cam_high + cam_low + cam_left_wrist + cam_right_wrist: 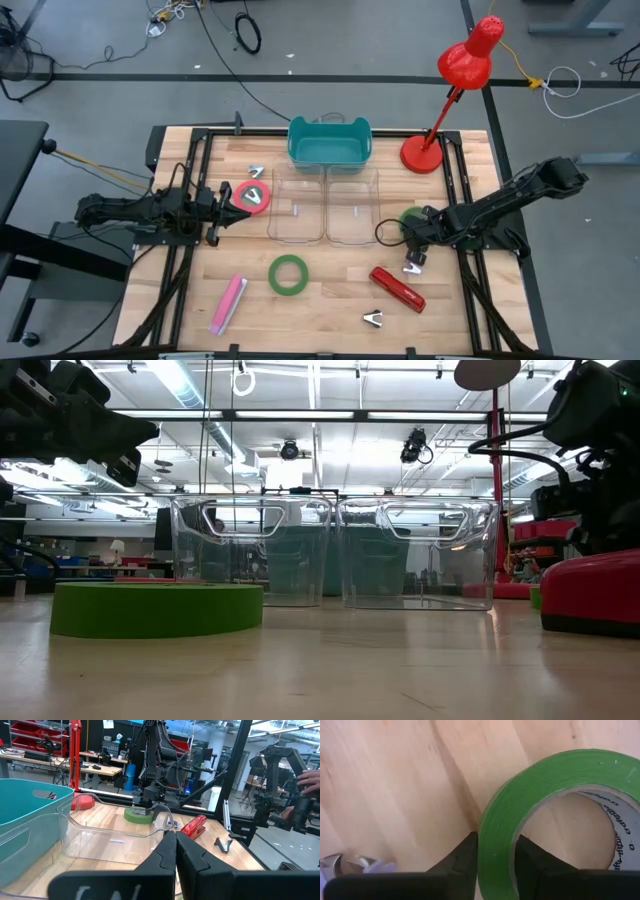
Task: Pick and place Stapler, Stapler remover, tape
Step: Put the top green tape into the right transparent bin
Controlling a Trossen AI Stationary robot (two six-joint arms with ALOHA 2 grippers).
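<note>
My right gripper stands over a green tape roll right of the clear bins, shut on its wall. The roll lies flat on the table. My left gripper is shut and empty, raised at the table's left, just left of the red-pink tape roll that lies flat. A second green roll lies flat at the near middle and shows in the low view. A red stapler and a silver staple remover lie near the front right. My right gripper has the green roll's wall pinched between its two fingers, one finger inside the open centre and one outside. The fingers come from above, pointing down. The wood shows through the centre, and the roll sits flat under the gripper.
Two clear bins stand mid-table, a teal basket behind them, a red desk lamp at the far right. A pink stapler lies front left. Staple removers lie at the far left and by my right gripper.
</note>
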